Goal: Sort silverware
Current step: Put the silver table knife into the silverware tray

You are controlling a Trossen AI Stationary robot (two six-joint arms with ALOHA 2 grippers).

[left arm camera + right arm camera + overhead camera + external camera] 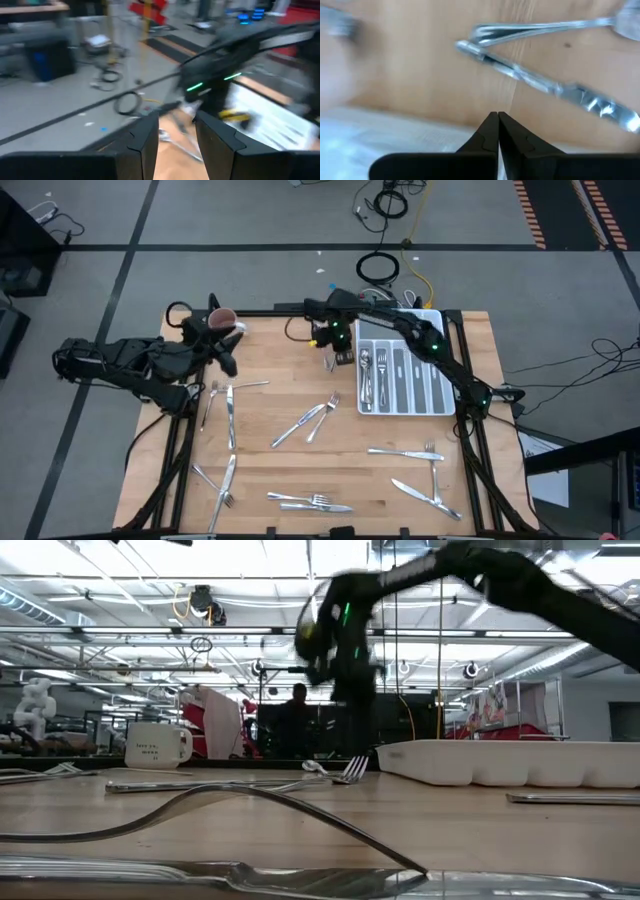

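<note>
Right claw [498,131] clenched, empty, over wooden table [300,450]; left claw [176,137] released; silverware [318,418] scattered

**Clearance on the surface**

Bare wood lies open at the middle of the surface [290,395], between the mug [221,318] and the tray [445,405]. The right arm [400,325] crosses above the tray's far corner. Scattered silverware [318,418] clutters the left edge, the centre and the near strip.
</note>
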